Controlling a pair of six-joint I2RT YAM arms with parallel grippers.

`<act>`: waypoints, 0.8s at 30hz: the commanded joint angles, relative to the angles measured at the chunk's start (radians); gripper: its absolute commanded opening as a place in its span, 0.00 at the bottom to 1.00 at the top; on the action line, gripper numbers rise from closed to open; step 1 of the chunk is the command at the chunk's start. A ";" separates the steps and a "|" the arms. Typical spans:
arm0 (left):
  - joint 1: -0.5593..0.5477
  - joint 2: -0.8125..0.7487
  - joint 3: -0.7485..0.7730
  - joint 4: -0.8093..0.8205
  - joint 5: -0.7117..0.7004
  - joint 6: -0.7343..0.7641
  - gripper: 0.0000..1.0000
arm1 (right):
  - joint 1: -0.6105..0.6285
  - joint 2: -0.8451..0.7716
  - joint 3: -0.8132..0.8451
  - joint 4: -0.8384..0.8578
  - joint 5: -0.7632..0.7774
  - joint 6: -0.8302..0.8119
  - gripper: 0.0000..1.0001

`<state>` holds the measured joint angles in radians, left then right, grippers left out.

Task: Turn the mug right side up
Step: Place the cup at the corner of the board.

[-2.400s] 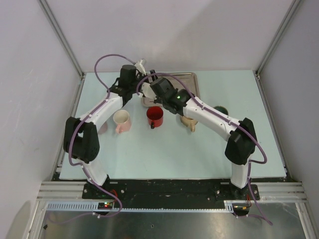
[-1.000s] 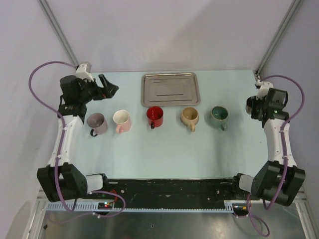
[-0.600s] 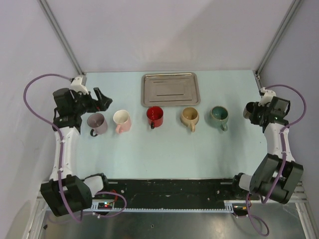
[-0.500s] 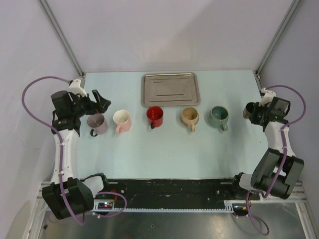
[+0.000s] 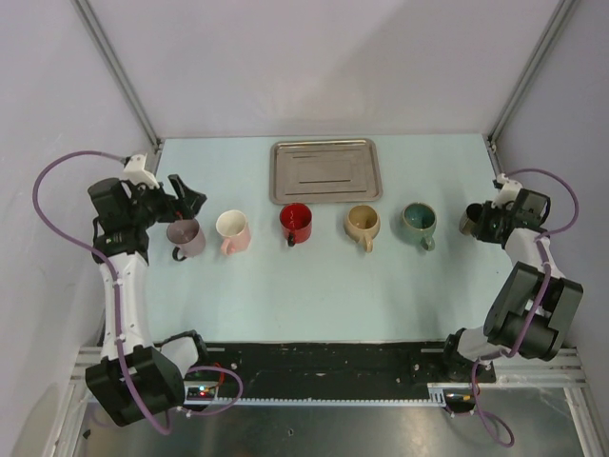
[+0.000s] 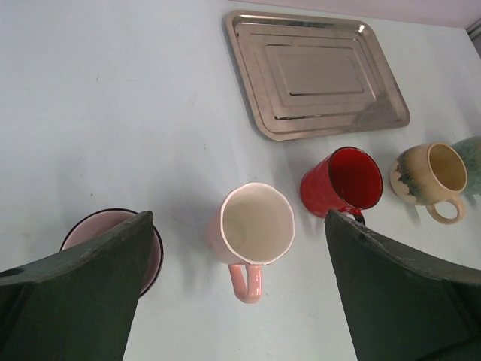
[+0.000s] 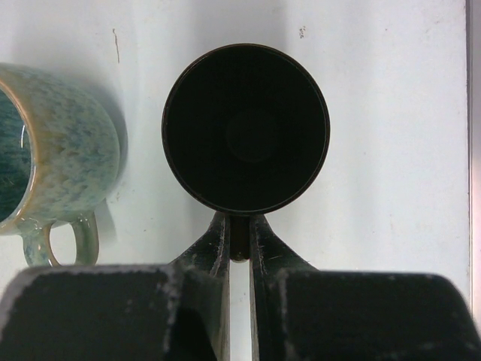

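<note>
Right wrist view: the right pincer is seen pinching the thin handle of the dark mug, with its two fingers pressed against either side of that handle and only a narrow slit left between them. The dark mug is turned with its open mouth toward this camera, so that the round inner bottom can be made out. Whether its base is resting on the pale surface or is held just above it cannot be told. Just beside it, toward the left edge of this view, a speckled teal mug is seen mouth up, apart from the dark one. From the top external camera, the right pincer and the dark mug are found near the right edge of the surface, at the right end of a row of mugs. To their left, the teal mug, a beige mug, a red mug, a pink mug and a mauve mug are lined up, all with mouths upward. A metal tray is laid behind the row, near the far edge. The left pincer is held above the left end of the row with its fingers spread wide and nothing between them. In the left wrist view the mauve mug is partly hidden behind one finger.
</note>
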<state>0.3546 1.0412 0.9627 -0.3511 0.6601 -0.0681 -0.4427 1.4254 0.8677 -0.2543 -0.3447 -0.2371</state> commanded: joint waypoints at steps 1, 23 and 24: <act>0.008 -0.025 -0.009 0.012 0.029 0.015 0.98 | -0.008 0.004 0.003 0.066 -0.027 -0.010 0.00; 0.009 -0.044 -0.013 0.013 0.036 0.007 0.98 | -0.010 0.023 -0.024 0.043 -0.008 -0.052 0.46; 0.008 -0.045 -0.011 0.012 0.035 0.009 0.98 | -0.010 0.019 -0.024 0.035 -0.010 -0.056 0.50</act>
<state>0.3550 1.0283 0.9611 -0.3546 0.6678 -0.0700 -0.4477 1.4624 0.8474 -0.2337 -0.3492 -0.2710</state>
